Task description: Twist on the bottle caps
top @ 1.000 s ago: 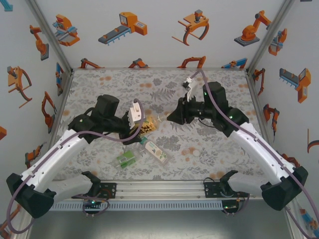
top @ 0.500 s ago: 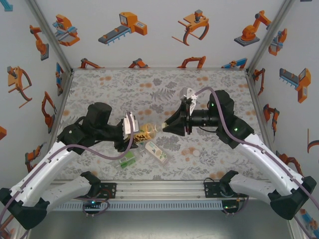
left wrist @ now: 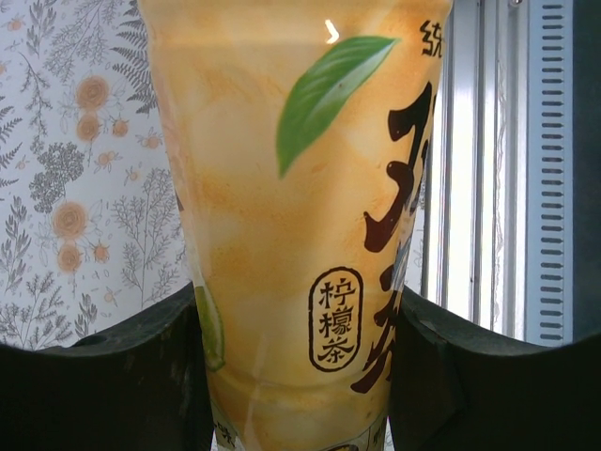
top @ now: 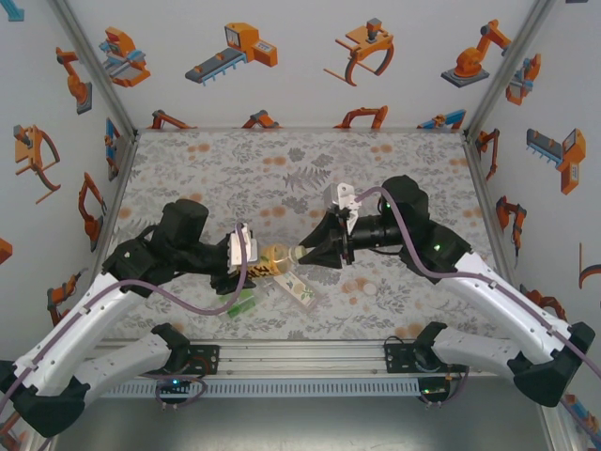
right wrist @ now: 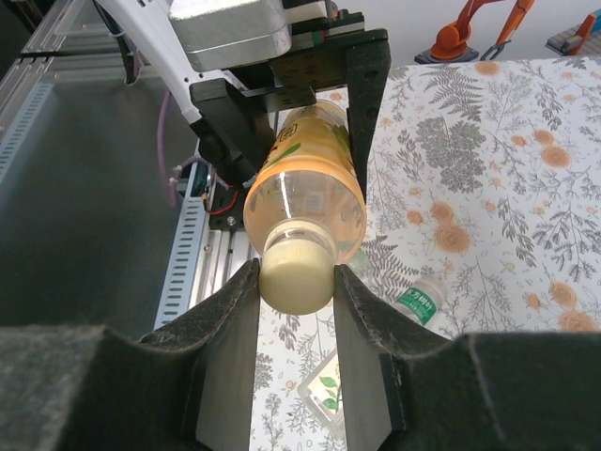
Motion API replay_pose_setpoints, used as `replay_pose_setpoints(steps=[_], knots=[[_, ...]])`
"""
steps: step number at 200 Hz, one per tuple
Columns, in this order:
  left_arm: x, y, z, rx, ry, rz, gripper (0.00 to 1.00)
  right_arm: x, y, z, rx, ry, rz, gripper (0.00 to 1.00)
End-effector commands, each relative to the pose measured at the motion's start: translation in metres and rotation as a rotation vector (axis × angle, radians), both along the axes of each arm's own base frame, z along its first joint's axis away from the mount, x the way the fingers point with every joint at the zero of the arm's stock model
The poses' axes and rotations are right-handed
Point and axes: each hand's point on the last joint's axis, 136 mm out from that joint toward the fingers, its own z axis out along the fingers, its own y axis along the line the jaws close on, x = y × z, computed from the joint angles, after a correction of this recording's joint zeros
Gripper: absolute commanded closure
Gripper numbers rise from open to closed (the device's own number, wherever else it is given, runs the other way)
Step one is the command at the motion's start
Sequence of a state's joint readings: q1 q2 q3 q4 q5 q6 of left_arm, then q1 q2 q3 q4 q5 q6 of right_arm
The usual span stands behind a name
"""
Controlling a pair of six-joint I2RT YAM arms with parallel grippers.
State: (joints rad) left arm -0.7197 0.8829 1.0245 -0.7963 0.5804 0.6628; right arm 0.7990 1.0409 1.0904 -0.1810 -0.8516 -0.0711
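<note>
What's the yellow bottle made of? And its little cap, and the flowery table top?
The bottle looks like clear, glossy plastic: its shoulder is see-through below the yellow wrap, and light glints on it. The cap is probably plastic too, an opaque pale yellow with a dull finish. The table top is a sheet printed with flowers and ferns, maybe cloth or vinyl; I can't tell which.

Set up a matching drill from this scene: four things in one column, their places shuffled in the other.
1. amber bottle
2. pale cap
3. green-labelled bottle
4. loose white cap

A. pinched in the right gripper, at the bottle's mouth
B. alone on the table beside the right arm
C. clamped in the left gripper, off the table
D. lying on the table near the left arm

Pairs: 1-C, 2-A, 3-D, 4-B.
</note>
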Motion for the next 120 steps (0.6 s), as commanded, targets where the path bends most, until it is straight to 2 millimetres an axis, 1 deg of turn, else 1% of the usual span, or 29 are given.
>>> replay_pose_setpoints(steps=[1,26,64,100,120], knots=[[-0.010,-0.003,0.003,-0.019,-0.013,-0.067,1.00,-0.002,0.004,0.016,0.026,-0.078,0.012,1.00],[-0.009,-0.005,0.004,-0.017,-0.008,-0.069,1.00,-0.006,0.002,0.014,0.009,-0.094,0.024,1.00],[-0.005,-0.008,0.007,-0.018,-0.004,-0.066,1.00,-0.010,0.002,0.002,-0.026,-0.100,0.041,1.00],[-0.002,-0.011,0.007,-0.035,-0.008,-0.058,1.00,-0.012,0.001,0.004,-0.006,-0.145,0.039,1.00],[-0.001,-0.014,0.006,-0.044,-0.004,-0.060,1.00,-0.012,-0.003,0.009,0.019,-0.176,0.022,1.00]])
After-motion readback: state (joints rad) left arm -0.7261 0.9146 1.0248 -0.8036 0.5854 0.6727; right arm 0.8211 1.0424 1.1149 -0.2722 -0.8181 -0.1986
